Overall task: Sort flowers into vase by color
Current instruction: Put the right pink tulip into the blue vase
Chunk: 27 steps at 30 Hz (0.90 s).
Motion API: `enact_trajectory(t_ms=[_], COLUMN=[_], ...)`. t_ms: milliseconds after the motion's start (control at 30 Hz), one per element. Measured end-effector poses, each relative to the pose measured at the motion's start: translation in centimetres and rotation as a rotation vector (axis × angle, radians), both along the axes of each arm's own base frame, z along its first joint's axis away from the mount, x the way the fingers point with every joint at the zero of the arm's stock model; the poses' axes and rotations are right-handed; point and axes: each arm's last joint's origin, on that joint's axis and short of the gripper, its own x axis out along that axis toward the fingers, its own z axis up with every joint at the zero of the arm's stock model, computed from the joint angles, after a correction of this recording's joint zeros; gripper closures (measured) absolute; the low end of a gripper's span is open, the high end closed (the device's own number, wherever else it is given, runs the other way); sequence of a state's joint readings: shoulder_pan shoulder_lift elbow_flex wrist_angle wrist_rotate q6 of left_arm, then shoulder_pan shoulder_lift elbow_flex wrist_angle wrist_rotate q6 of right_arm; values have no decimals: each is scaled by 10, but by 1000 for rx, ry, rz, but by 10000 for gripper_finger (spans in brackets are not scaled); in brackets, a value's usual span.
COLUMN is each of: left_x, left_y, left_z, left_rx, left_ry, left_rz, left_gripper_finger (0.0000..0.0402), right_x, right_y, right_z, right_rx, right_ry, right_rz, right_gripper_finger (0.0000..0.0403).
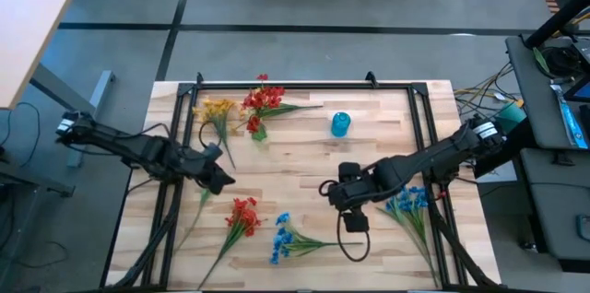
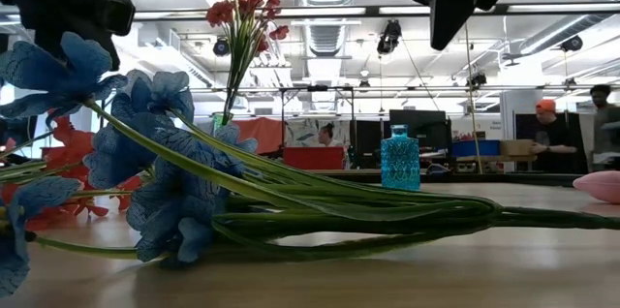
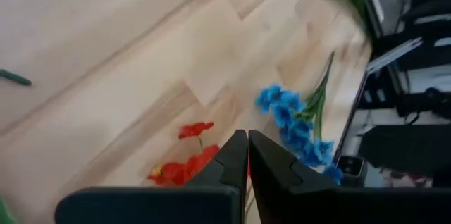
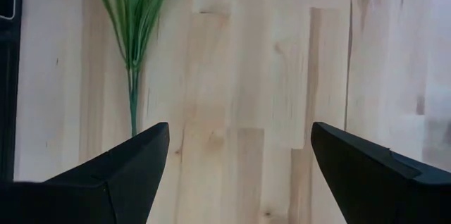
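From above, the flowers lie scattered over the wooden table (image 1: 304, 159): a yellow spray (image 1: 218, 111) and a red spray (image 1: 263, 101) at about 11 o'clock from the table's middle, a second red spray (image 1: 243, 214) at 7 o'clock, a blue spray (image 1: 282, 236) at 6 o'clock and another blue spray (image 1: 406, 203) at 4 o'clock. A small blue vase (image 1: 340, 124) stands upright at 1 o'clock. The left tool (image 1: 221, 179) hangs closed and empty at 9 o'clock; the right tool (image 1: 355, 222) is spread wide over bare wood between the two blue sprays, holding nothing.

At table height, a blue spray (image 2: 145, 168) sprawls close to the lens, its thin green stems (image 2: 387, 213) running toward 3 o'clock. The vase (image 2: 399, 158) stands behind, with red blooms (image 2: 247, 3) raised to its left. A pink object (image 2: 599, 185) shows at the edge. The room is an open workshop with monitors and people (image 2: 548, 134) far back.

The left wrist view shows its pinched fingers (image 3: 232, 164) above red blooms (image 3: 187, 168) and blue blooms (image 3: 285, 111).

The right wrist view shows parted fingers (image 4: 134, 157) over pale planks, a green stem (image 4: 132, 62) ahead.

These sprays look light, floppy and springy; blooms would likely crush, so pinching mid-stem seems best. The smooth planks may let stems slide.
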State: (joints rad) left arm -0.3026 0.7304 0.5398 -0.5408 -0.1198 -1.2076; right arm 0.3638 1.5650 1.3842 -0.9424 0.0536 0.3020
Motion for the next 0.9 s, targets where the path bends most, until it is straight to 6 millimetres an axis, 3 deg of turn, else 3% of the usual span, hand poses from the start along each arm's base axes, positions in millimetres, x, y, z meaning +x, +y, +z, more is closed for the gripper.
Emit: enact_trajectory(t_ms=[200, 333, 467, 600, 900], left_x=[9, 17, 28, 36, 45], left_y=[-5, -6, -12, -20, -41], left_z=[7, 10, 11, 10, 17], left_rx=[83, 170, 212, 250, 343], left_ry=[194, 290, 316, 336, 303], left_rz=[10, 46, 10, -22, -58], left_gripper_finger=[402, 402, 402, 402, 402], right_x=[-8, -26, -48, -66, -101], right_y=[-3, -5, 0, 11, 57], right_z=[-3, -6, -6, -4, -10], right_rx=[65, 79, -19, -86, -40], right_ry=[112, 296, 449, 512, 535], right_rz=[-280, -570, -691, -794, -940], right_gripper_finger=[64, 64, 64, 65, 65])
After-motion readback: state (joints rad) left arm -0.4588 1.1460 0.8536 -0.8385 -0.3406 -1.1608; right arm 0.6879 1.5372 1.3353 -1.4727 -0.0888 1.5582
